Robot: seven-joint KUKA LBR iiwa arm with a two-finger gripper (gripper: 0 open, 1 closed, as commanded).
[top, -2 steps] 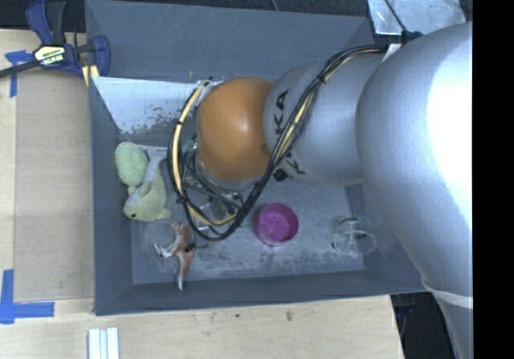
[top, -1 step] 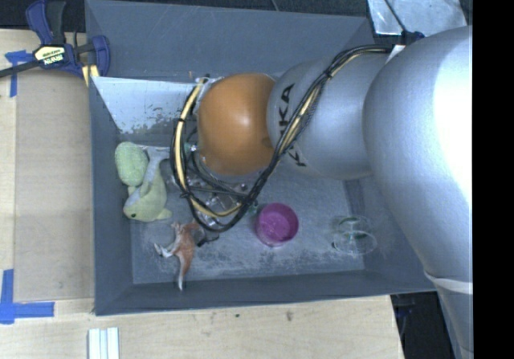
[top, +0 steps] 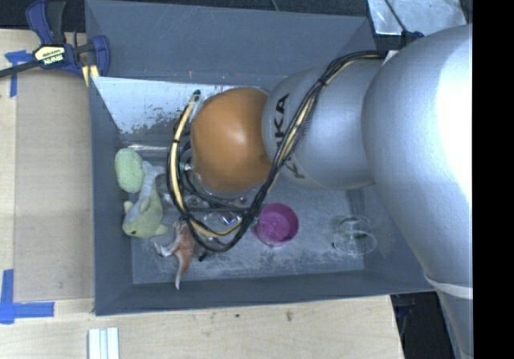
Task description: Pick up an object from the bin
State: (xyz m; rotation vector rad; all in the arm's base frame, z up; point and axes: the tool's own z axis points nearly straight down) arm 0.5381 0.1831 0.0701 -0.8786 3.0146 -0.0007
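My gripper (top: 214, 206) shows as a dark body under the arm's orange cover, low over the left-middle of the bin floor. Just left of it lies a pale green soft toy (top: 141, 216), whose rounded upper part (top: 128, 169) is further up. A small orange and white toy figure (top: 181, 253) lies directly below the gripper, close to it. To the gripper's right stands a round magenta cup-like thing (top: 277, 223), close by but apart from it.
A clear, see-through cup (top: 353, 235) lies near the bin's right wall. The arm and its cables cover the middle and right of the bin. The bin's sloped walls close in on all sides.
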